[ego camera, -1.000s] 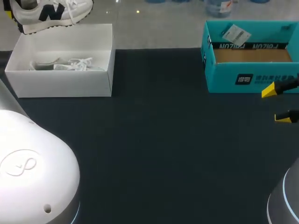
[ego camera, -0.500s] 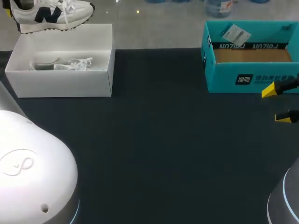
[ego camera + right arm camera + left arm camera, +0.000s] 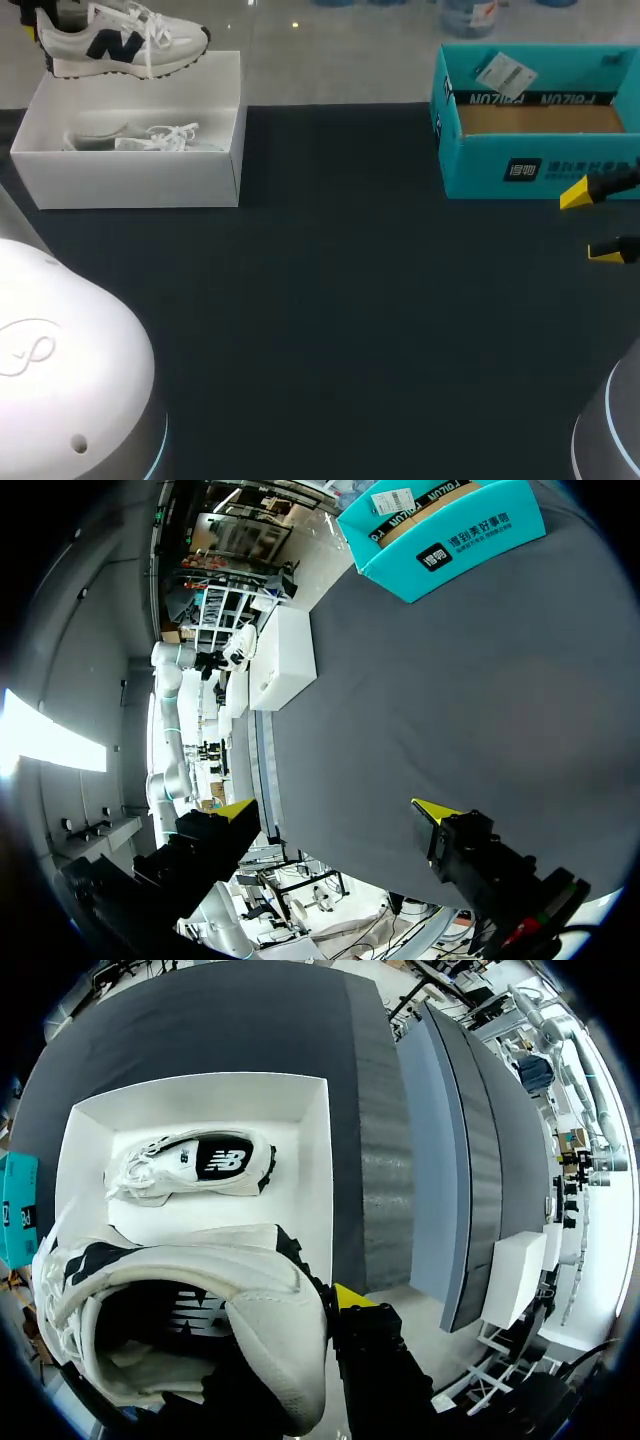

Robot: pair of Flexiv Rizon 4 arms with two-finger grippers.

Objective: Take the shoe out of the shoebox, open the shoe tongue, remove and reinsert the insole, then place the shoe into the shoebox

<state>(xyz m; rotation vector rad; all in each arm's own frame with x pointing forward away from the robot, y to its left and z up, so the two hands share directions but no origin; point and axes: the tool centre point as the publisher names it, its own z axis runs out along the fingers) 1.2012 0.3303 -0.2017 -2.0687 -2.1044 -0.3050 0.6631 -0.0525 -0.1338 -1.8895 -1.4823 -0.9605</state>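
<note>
Table, near right edge: right gripper hangs with yellow tips spread apart, just short of the teal box. Far left, the white shoebox has one sneaker lying inside. Above its far rim, left gripper is clamped on the heel of the shoe, aloft.

Markings on the shoe and the teal box
The shoe at far left bears a dark side emblem. The teal box at far right has white lettering on its front and a printed paper tag inside.
</note>
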